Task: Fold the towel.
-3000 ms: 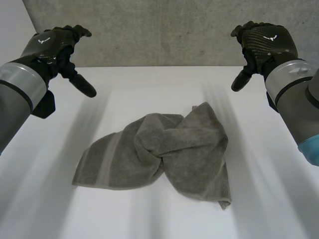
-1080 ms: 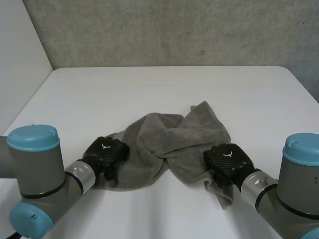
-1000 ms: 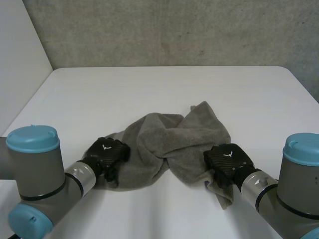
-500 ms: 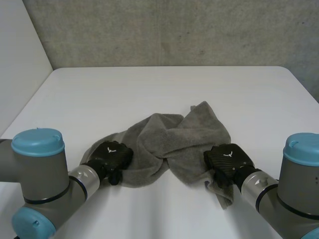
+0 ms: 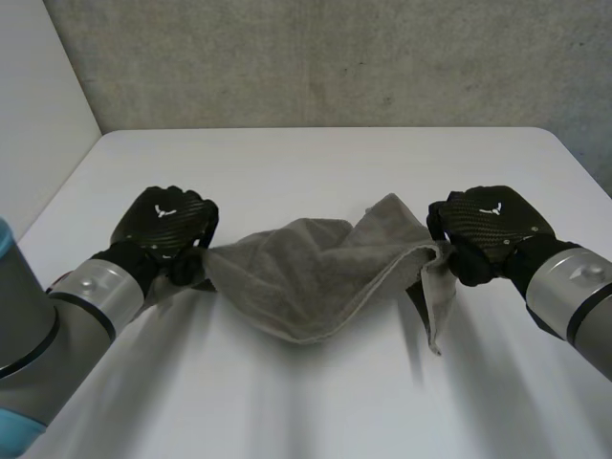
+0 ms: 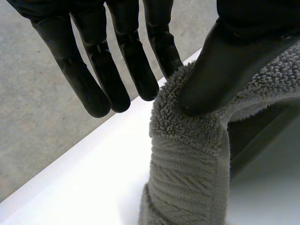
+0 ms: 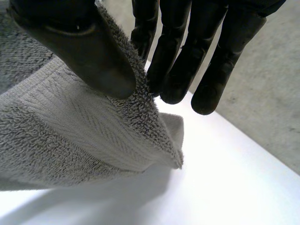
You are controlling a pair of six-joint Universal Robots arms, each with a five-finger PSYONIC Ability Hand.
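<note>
White table [image 5: 316,163] is seen against a grey concrete wall [image 5: 316,67]. Over the middle of the table, the towel [image 5: 316,277] is held up at both ends and sags between the two hands; its lowest fold seems to be resting on the table.

The towel's left end is gripped by the left hand [image 5: 164,225], which is raised well off the table. In the left wrist view, an edge of the towel [image 6: 187,178] is pinched between the thumb [image 6: 220,70] and the nearest finger, while the other fingers [image 6: 93,61] are kept straight and apart from the cloth. A ribbed band of the towel is seen hanging straight down below the thumb.

The towel's right end is gripped by the right hand [image 5: 492,228], held at about the same height as the left. In the right wrist view, the towel's [image 7: 70,136] edge is pressed by the thumb [image 7: 79,42] against the straight fingers [image 7: 173,56], and a corner with a woven band is left hanging below them, above the table [image 7: 225,178]. In the head view, a loose tail is seen drooping from this hand above the table.
</note>
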